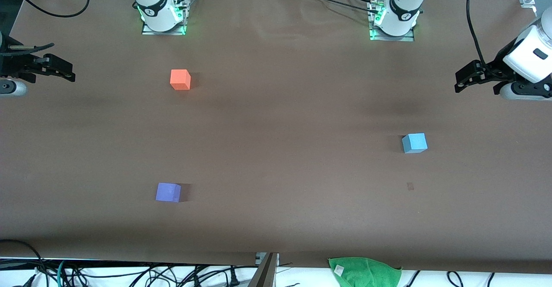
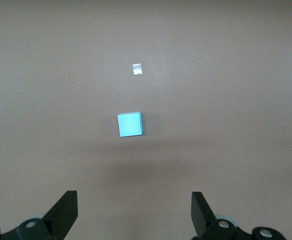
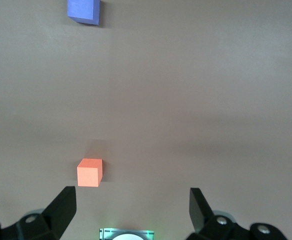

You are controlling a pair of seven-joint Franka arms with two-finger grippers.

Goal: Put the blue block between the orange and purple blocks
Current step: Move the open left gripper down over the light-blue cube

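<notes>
Although the task asks for the blue block (image 1: 415,143) to sit between the orange block (image 1: 180,79) and the purple block (image 1: 168,192), we judge that nothing toward it is done yet. Taking the orange block as our landmark, the purple block lies nearer the front camera than it, roughly in line with it, with bare brown table (image 1: 276,170) in the gap. The blue block rests well apart from the orange block, toward the left arm's end of the table and somewhat nearer the camera. The pick, the carry and the placing all remain.

We see the left gripper (image 2: 134,212) raised over the table's edge at its own end, above the blue block's area, fingers spread wide and empty. The right gripper (image 3: 132,210) waits high at its end of the table, also spread wide, holding nothing.
</notes>
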